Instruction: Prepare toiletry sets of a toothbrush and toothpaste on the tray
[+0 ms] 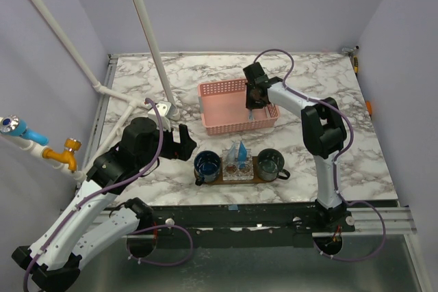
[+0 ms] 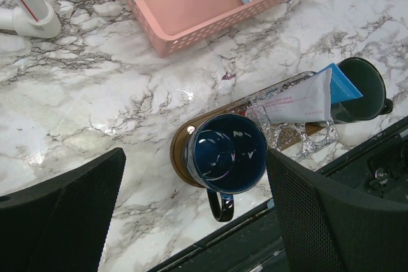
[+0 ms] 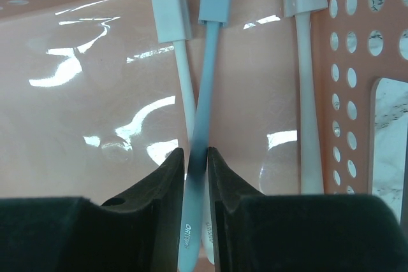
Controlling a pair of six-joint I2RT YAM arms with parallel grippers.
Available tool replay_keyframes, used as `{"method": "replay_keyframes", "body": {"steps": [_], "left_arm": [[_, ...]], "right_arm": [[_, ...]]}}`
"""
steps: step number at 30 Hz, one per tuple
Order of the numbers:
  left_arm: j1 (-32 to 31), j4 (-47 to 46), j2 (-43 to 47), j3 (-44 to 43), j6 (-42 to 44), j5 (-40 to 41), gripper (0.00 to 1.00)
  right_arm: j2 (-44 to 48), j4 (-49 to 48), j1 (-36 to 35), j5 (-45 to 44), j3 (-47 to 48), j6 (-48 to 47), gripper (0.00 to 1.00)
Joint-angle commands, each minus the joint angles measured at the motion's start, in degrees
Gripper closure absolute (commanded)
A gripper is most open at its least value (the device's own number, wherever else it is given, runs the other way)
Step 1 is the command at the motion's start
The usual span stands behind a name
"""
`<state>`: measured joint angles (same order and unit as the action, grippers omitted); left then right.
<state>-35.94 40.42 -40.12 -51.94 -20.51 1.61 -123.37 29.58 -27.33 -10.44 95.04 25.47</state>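
Note:
In the right wrist view my right gripper [image 3: 196, 154] is shut on the handle of a pale toothbrush [image 3: 205, 87], head pointing away, over the pink basket's floor. Two more white toothbrushes [image 3: 177, 49] [image 3: 307, 93] lie in the basket. From above, the right gripper [image 1: 253, 109] hangs inside the basket [image 1: 219, 128]. The dark brown tray [image 2: 177, 157] near the table's front edge carries a clear glass [image 2: 293, 135] with toothpaste tubes [image 2: 299, 100] leaning in it. My left gripper [image 2: 197, 221] is open with nothing in it, above the tray's left end.
A dark blue cup [image 2: 226, 154] stands on the tray's left end and a dark green cup [image 2: 360, 87] on its right end. White pipes rise from a foot [image 1: 168, 109] left of the basket. The table's front edge [image 2: 255, 221] lies just beyond the cups.

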Motion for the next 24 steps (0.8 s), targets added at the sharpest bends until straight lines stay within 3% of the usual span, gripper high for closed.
{"method": "replay_keyframes", "body": {"steps": [1,16,24], "left_arm": [[0.3,0.1,0.0,0.4,0.4,0.9,0.10],[0.3,0.2,-0.4,0.4,0.5,0.8,0.09],[0.3,0.1,-0.4,0.3,0.5,0.8,0.10]], "right_arm": [[-2.0,-1.1,-0.4,-0.2,-0.2,0.2,0.76],[-1.6,-1.6,-0.4,-1.0,-0.6,0.3,0.96],[3.8,-2.3,-0.4,-2.0,-1.7,0.4,0.99]]}}
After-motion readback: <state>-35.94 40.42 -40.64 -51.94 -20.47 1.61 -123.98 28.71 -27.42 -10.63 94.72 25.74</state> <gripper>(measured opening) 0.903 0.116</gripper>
